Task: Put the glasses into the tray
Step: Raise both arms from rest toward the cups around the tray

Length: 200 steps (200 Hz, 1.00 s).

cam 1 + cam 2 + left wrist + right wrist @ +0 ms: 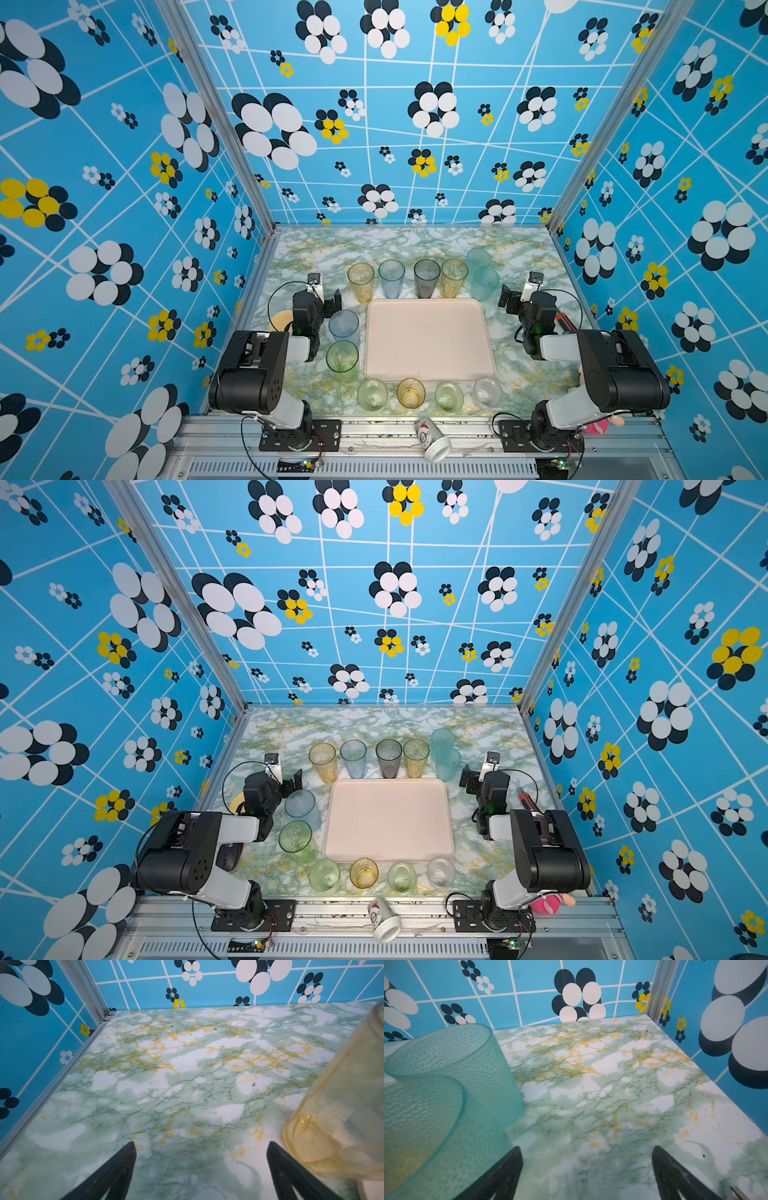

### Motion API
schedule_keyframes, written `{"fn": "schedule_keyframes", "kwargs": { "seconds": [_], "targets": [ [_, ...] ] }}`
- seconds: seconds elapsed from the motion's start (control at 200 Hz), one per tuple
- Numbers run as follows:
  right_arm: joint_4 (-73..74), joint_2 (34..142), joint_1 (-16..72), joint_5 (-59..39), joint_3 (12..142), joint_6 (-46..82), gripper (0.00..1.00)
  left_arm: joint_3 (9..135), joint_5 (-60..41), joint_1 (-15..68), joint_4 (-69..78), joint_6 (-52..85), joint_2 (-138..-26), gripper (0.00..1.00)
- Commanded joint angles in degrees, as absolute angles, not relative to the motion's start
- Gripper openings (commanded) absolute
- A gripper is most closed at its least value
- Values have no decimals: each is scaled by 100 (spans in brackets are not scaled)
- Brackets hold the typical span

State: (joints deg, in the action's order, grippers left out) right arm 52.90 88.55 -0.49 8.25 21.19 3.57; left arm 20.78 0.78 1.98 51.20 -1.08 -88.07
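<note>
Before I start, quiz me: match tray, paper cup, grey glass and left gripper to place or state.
1 tray
2 paper cup
3 grey glass
4 left gripper

A on its side on the front rail
B open, holding nothing
C upright, on the tray's far side
D no glass in it

Pairs: 1-D, 2-A, 3-C, 4-B

Light was bright and even; shadows on the counter (316,249) were soft. Both top views showed the frame posts straight to the edges. Close up, the amber glass (342,1105) and teal glasses (446,1095) blurred slightly.
</note>
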Motion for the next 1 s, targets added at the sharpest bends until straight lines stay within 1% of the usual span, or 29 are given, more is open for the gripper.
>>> {"fn": "schedule_keyframes", "kwargs": {
  "seconds": [0.0, 0.025, 0.055, 0.46, 0.495, 0.6, 0.67, 0.745, 0.805, 0.885, 0.93, 0.995],
  "targets": [
    [5222, 8845, 0, 875, 2180, 282, 93, 2234, -16, 163, 5124, -53, -8844, 99],
    [5225, 8849, 0, 871, 2180, 282, 94, 2232, -13, 159, 5124, -53, -8849, 99],
    [5225, 8851, 0, 870, 2180, 280, 99, 2233, -12, 163, 5124, -54, -8842, 99],
    [5212, 8851, 0, 870, 2189, 273, 99, 2250, -68, 132, 5098, -29, -8845, 99],
    [5210, 8851, 0, 870, 2188, 277, 99, 2250, -94, 121, 5098, -19, -8850, 100],
    [5216, 8850, 0, 870, 2188, 274, 99, 2248, -153, 88, 5092, 0, -8846, 92],
    [5215, 8850, 0, 871, 2193, 283, 99, 2247, -173, 79, 5098, 0, -8842, 85],
    [5238, 8859, 0, 870, 2175, 291, 97, 2254, -166, 74, 5109, -8, -8842, 78],
    [5147, 8832, 0, 870, 2233, 309, 96, 2452, -104, 73, 4644, 17, -8693, 72],
    [4291, 8512, -12, 855, 2542, 317, 93, 2752, 16, 62, 3797, 79, -8297, 67],
    [3509, 8230, -34, 819, 2858, 326, 90, 2845, 14, 68, 3467, 64, -8053, 66],
    [2736, 7818, -68, 759, 3172, 347, 89, 2968, 159, 72, 2989, 175, -7655, 66]
  ]
}}
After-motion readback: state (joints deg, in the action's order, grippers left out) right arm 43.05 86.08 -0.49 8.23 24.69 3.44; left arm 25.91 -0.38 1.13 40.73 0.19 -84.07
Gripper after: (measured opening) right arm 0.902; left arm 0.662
